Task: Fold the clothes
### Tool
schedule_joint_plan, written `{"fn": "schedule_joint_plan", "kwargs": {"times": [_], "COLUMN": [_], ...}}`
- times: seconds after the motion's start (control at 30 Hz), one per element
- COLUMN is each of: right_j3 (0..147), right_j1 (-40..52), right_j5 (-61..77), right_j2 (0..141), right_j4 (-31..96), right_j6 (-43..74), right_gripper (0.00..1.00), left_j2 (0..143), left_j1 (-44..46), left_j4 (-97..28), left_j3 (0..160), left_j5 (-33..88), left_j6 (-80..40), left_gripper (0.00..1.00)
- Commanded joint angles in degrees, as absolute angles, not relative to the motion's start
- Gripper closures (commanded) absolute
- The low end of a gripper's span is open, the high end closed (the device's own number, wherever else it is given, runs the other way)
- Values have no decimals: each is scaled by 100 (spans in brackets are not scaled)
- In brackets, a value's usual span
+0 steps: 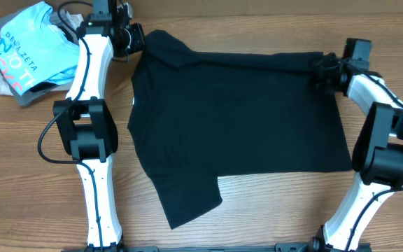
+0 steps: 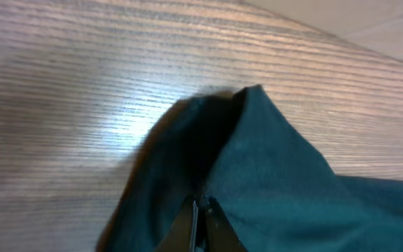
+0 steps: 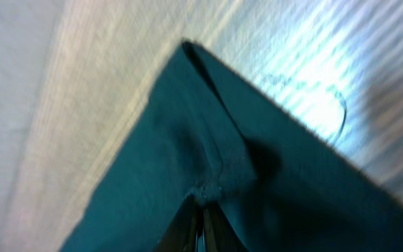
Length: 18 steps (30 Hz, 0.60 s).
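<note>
Progress: early. The black garment (image 1: 236,112) lies spread across the middle of the desk (image 1: 19,175), largely flat and in a single layer as far as the overhead view shows. The near sleeve (image 1: 187,199) sticks out toward the robot's side, not tucked in. No completed fold is evident; my judgement is that the whole folding sequence is left to do, starting with the far edge, which is gripped at both ends. Left arm: stretched out to the far left corner of the cloth, with the left gripper (image 1: 137,40) at that corner. The wrist view shows its jaws closed tight on a raised peak of fabric. Right arm: bent at the elbow and reaching to the far right corner, with the right gripper (image 1: 322,68) there. Its jaws are likewise pinched fully together on a seamed corner of the cloth, lifted slightly off the wood. A light blue tee (image 1: 26,42) sits crumpled on other clothing at the far left, well apart from the work.
</note>
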State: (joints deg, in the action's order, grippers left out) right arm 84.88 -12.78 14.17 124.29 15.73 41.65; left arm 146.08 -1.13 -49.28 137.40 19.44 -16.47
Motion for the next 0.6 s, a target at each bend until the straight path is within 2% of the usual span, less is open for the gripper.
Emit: {"fn": "schedule_joint_plan", "kwargs": {"times": [0.0, 0.33, 0.57], "right_j3": [8820, 9006, 9714], "right_j1": [-1479, -1514, -1575], "right_j5": [1747, 1813, 1806], "right_j2": [12453, 12453, 12453], "right_j4": [1538, 1706, 2574], "right_j6": [4001, 3706, 3402], "right_gripper": [96, 96, 96], "left_j2": [14647, 14647, 14647], "left_j1": [-73, -69, -69], "left_j4": [-5317, -6917, -7894], "left_j3": [14370, 14717, 14717], "left_j5": [1756, 1737, 1503], "left_j6": [-1518, -1470, -1531], "left_gripper": [96, 96, 96]}}
